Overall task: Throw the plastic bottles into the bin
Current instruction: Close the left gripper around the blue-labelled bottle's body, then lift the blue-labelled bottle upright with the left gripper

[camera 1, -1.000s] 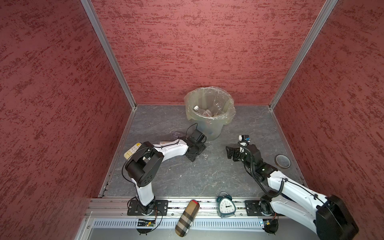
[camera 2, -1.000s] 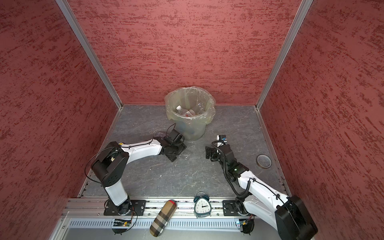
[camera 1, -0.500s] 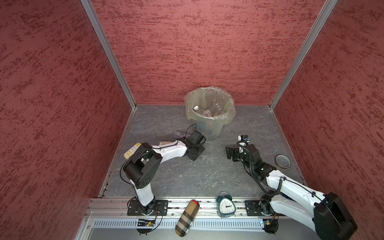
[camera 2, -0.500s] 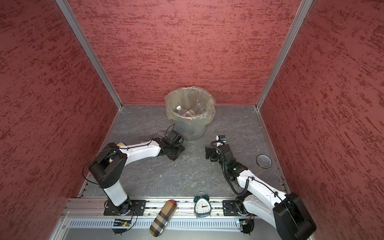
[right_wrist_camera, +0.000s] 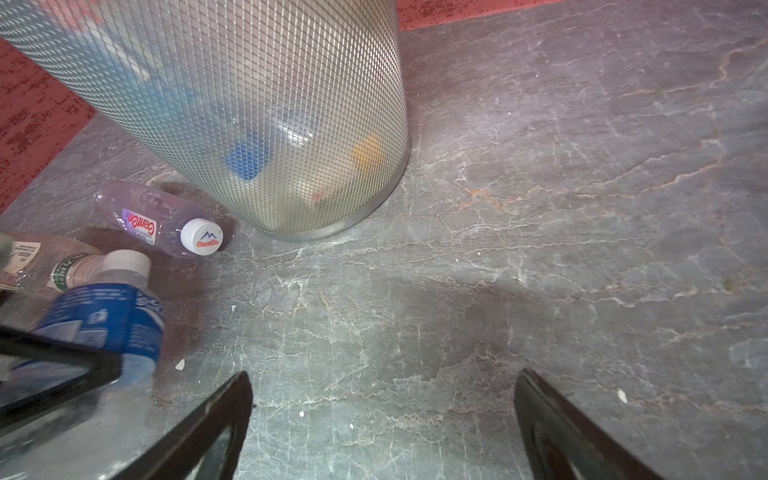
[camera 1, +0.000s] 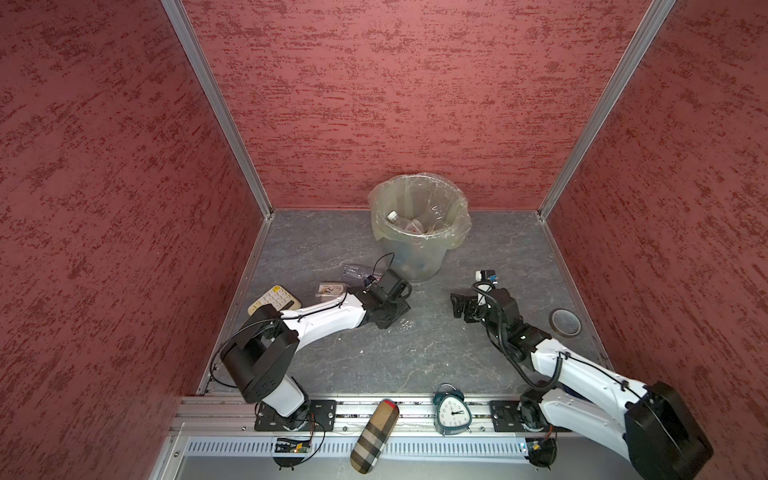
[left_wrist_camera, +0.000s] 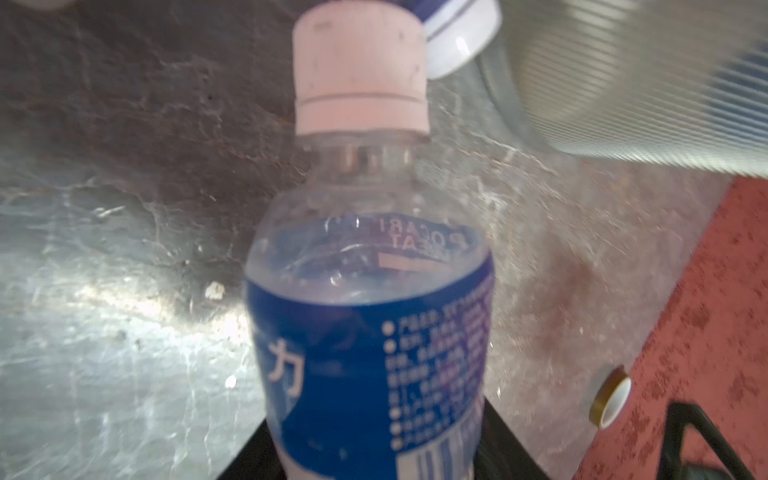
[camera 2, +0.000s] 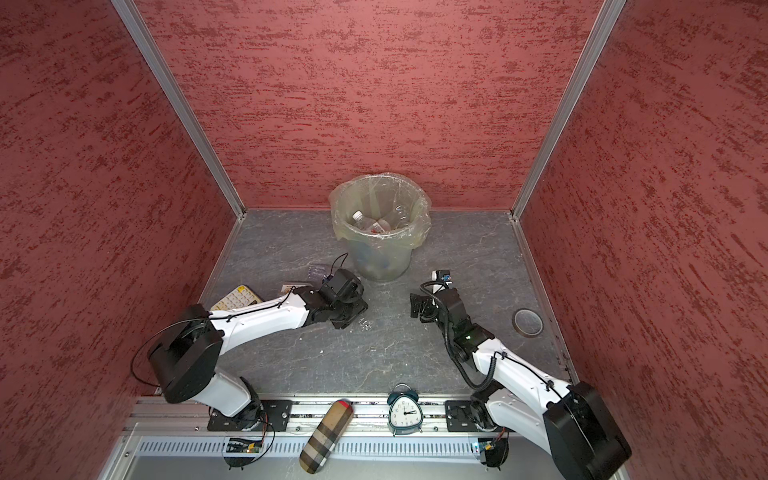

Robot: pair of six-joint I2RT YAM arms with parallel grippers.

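My left gripper (camera 1: pixel 394 311) is shut on a plastic bottle (left_wrist_camera: pixel 370 332) with a blue label and a pale cap, its black jaws pressed to both sides of the label. It sits low over the floor in front of the bin (camera 1: pixel 415 259). That bottle (right_wrist_camera: pixel 108 324) also shows in the right wrist view. A clear bottle (right_wrist_camera: pixel 162 222) with a white cap lies against the bin's base (right_wrist_camera: pixel 270 124), and another bottle (right_wrist_camera: pixel 45 262) lies beside it. Several bottles (camera 1: pixel 395 218) lie inside the bin. My right gripper (camera 1: pixel 459 305) is open and empty to the right, over bare floor (right_wrist_camera: pixel 382 386).
A cream calculator (camera 1: pixel 274 299) lies by the left wall. A tape roll (camera 1: pixel 565 322) lies near the right wall. On the front rail are a teal alarm clock (camera 1: pixel 452 411) and a plaid case (camera 1: pixel 374 436). Red walls enclose the grey floor.
My left gripper has closed its jaws on the blue-labelled bottle and the left arm has shifted slightly. The right arm has barely moved and stays open.
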